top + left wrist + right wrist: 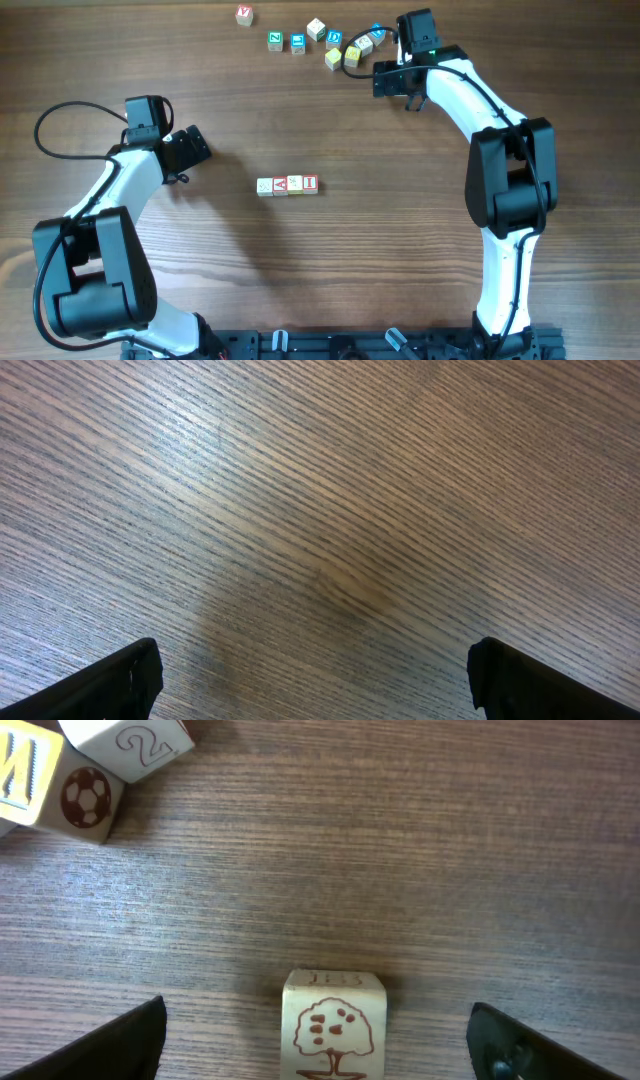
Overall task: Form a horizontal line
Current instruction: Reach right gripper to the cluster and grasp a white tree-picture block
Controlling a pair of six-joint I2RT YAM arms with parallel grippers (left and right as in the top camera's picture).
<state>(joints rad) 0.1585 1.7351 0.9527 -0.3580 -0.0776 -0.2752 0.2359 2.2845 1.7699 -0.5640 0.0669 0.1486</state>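
The line (295,184) lies mid-counter (400,220), between the two arms and well apart from both claws; it counts four small cubes, touching side by side in a level row; from the left they show a cream face, a red A, a pale face and a red I. Along the far edge the overhead view shows nine loose cubes (316,29): one off to the left with a red letter, Y or V; four with blue or green faces, too small to read, one of them just beside the right arm; two plain yellow; two pale. The right claw (320,1055) is open, its fingers wide on either side of a tree cube (333,1025) with a gap at each flank; the writing on that cube's top face cannot be read. Up-left in that view sit two more: a 2 cube (130,745) and an N cube (85,800) with a football on its side. The left claw (315,680) is open wide over bare counter.
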